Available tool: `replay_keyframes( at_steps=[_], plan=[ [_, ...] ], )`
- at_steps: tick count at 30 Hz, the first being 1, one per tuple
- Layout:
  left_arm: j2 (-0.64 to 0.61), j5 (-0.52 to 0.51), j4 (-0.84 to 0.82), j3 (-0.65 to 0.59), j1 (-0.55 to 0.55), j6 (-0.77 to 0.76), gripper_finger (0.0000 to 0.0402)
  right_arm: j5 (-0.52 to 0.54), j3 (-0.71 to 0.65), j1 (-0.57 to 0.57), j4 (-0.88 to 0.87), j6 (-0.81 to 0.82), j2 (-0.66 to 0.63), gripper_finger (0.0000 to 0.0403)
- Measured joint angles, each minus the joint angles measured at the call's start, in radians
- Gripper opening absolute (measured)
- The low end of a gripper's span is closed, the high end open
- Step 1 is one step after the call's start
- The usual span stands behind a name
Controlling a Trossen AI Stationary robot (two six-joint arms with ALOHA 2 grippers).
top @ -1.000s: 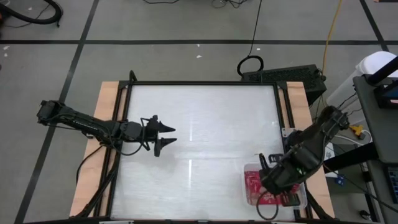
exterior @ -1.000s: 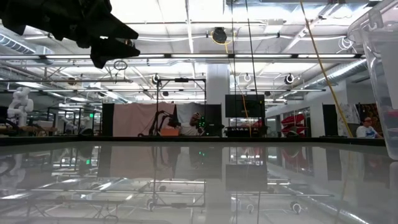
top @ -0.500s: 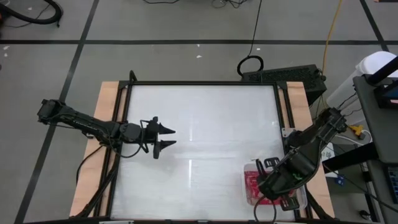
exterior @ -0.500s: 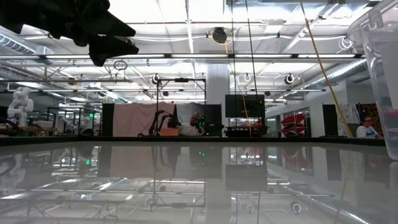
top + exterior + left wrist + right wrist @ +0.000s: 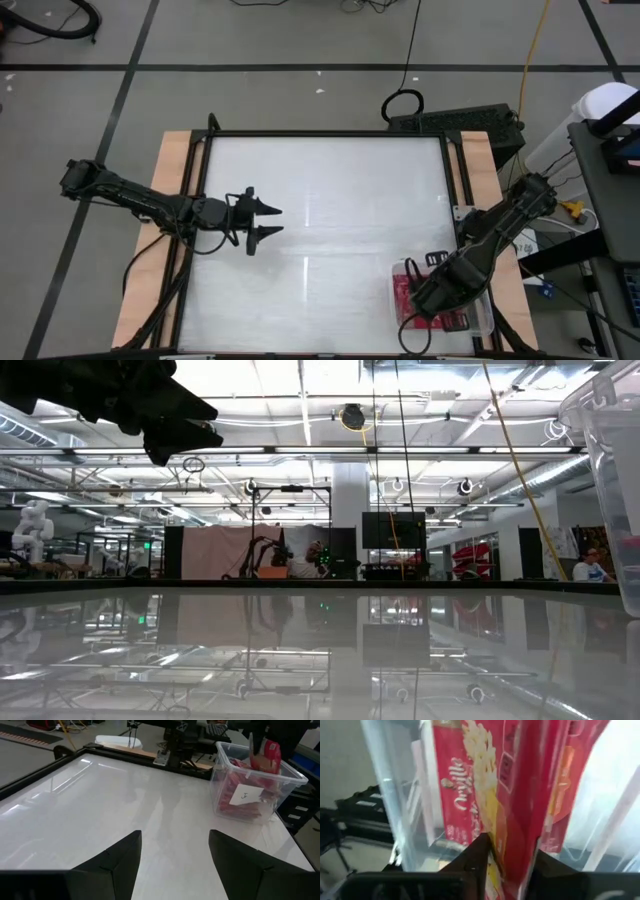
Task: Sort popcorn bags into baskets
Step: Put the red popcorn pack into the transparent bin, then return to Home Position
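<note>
Popcorn bags (image 5: pixel 252 802) are all in the clear bin (image 5: pixel 222 775) at the table's near right corner; none lie on the table outside it. By the look of them they're light, flat, fairly stiff packets with slick film, likely to slide between pads, so I'd pinch across a short edge, not the faces.

Right gripper (image 5: pixel 512 855) is over the bin, fingers (image 5: pixel 475 855) either side of one upright bag (image 5: pixel 512 780), narrow gap. Whether it's clamped or releasing: can't tell.

Left gripper (image 5: pixel 262 222) hovers well left of the bin over bare table, jaws spread wide, holding nothing.
</note>
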Motion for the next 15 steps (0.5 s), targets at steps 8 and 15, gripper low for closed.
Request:
replay_keyframes(
  at_steps=[8, 15],
  plan=[
    [0.0, 0.0, 0.001, 0.0, 0.0, -0.003, 0.0237, 0.04, -0.004, -0.002, 0.027, 0.009, -0.007, 0.014],
    [0.0, 0.0, 0.002, 0.0, 0.002, 0.003, 0.0237, 0.086, -0.004, -0.038, 0.007, 0.142, -0.083, 0.018]
  ],
)
